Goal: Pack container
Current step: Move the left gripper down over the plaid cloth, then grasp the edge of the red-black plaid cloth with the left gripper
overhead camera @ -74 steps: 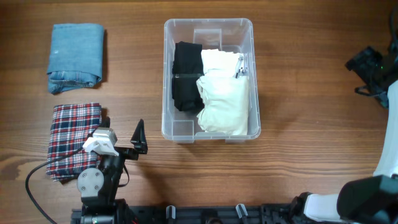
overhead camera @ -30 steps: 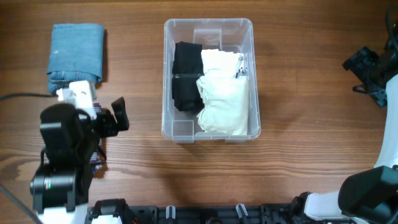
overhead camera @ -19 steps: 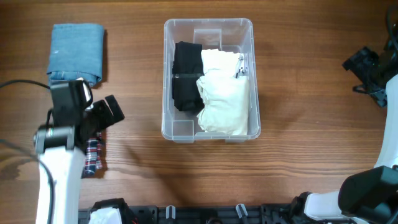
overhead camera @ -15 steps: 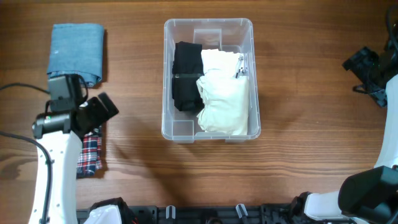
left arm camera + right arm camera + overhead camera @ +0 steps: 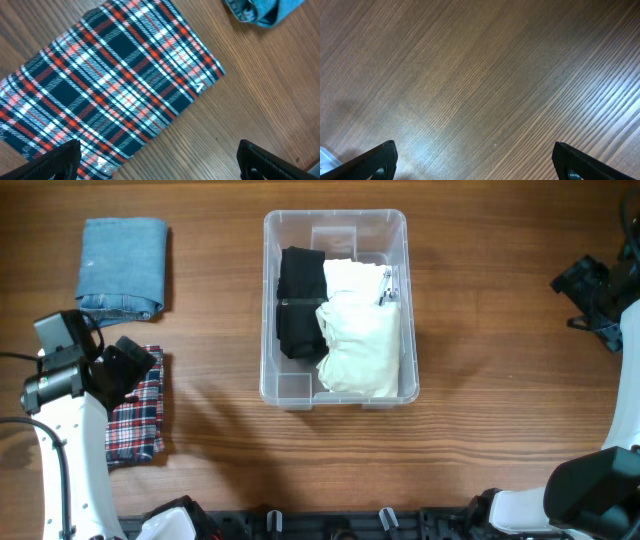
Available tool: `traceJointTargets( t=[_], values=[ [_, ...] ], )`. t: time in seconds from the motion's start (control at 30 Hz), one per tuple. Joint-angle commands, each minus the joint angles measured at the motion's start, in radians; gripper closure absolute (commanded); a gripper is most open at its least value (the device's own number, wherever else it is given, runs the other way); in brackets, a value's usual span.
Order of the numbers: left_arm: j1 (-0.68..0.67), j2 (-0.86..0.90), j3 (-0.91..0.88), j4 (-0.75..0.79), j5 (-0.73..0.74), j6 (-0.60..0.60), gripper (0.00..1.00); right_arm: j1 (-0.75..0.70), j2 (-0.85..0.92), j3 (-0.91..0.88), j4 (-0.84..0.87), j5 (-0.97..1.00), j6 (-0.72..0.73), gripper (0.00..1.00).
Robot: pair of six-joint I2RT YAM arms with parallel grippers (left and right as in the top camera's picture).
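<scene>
The clear plastic container [image 5: 271, 300] stands at the table's middle with a black garment [image 5: 298, 300] and a white garment [image 5: 360, 330] folded inside. A folded plaid shirt [image 5: 135, 425] lies at the left; it fills the left wrist view [image 5: 110, 95]. Folded blue jeans [image 5: 122, 268] lie at the far left; an edge shows in the left wrist view [image 5: 262, 11]. My left gripper [image 5: 130, 370] is open above the plaid shirt's top edge, holding nothing; its fingertips [image 5: 55, 162] show at the bottom. My right gripper [image 5: 580, 280] is open and empty at the far right, over bare wood [image 5: 480, 85].
The wooden table [image 5: 500, 410] stretches around the container. The left arm's white link [image 5: 70, 470] rises along the left front edge. A black rail [image 5: 330, 525] runs along the table's front edge.
My left arm has swung leftward and a little lower, covering more of the plaid shirt. The gripper now hovers over the shirt's upper edge. The right arm barely moved.
</scene>
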Motion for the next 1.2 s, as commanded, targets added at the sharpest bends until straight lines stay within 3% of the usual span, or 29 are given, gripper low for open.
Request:
traceJointTargets(
  t=[0.0, 0.07, 0.13, 0.2, 0.27, 0.37, 0.5, 0.6, 0.73, 1.17],
  values=[
    [0.038, 0.037, 0.014, -0.001, -0.013, -0.018, 0.00, -0.004, 0.008, -0.007, 0.010, -0.008, 0.012, 0.00],
    [0.048, 0.055, 0.014, -0.001, -0.014, -0.017, 0.00, -0.004, 0.008, -0.007, 0.014, -0.008, 0.012, 0.00],
    [0.059, 0.087, 0.014, -0.002, -0.013, -0.016, 0.07, -0.004, 0.008, -0.007, 0.014, -0.008, 0.012, 0.00],
    [0.063, 0.114, 0.014, -0.002, -0.013, -0.016, 0.21, -0.004, 0.008, -0.007, 0.019, -0.008, 0.012, 0.00],
    [0.063, 0.149, 0.014, -0.002, -0.013, -0.016, 0.46, -0.004, 0.008, -0.007, 0.032, -0.008, 0.012, 0.00],
    [0.063, 0.186, 0.014, -0.002, -0.013, -0.016, 0.73, -0.004, 0.008, -0.007, 0.047, -0.008, 0.012, 0.00],
    [0.064, 0.214, 0.014, -0.002, -0.014, -0.017, 0.96, -0.004, 0.008, -0.007, 0.056, -0.008, 0.012, 0.00],
    [0.064, 0.230, 0.013, -0.003, -0.032, -0.022, 0.96, -0.004, 0.008, -0.007, 0.056, -0.008, 0.012, 0.00],
    [0.064, 0.265, 0.013, -0.035, -0.108, -0.114, 0.96, -0.004, 0.008, -0.007, 0.056, -0.008, 0.012, 0.00],
    [0.063, 0.346, -0.051, -0.019, -0.113, -0.174, 0.96, -0.004, 0.008, -0.007, 0.056, -0.008, 0.012, 0.00]
  ],
)
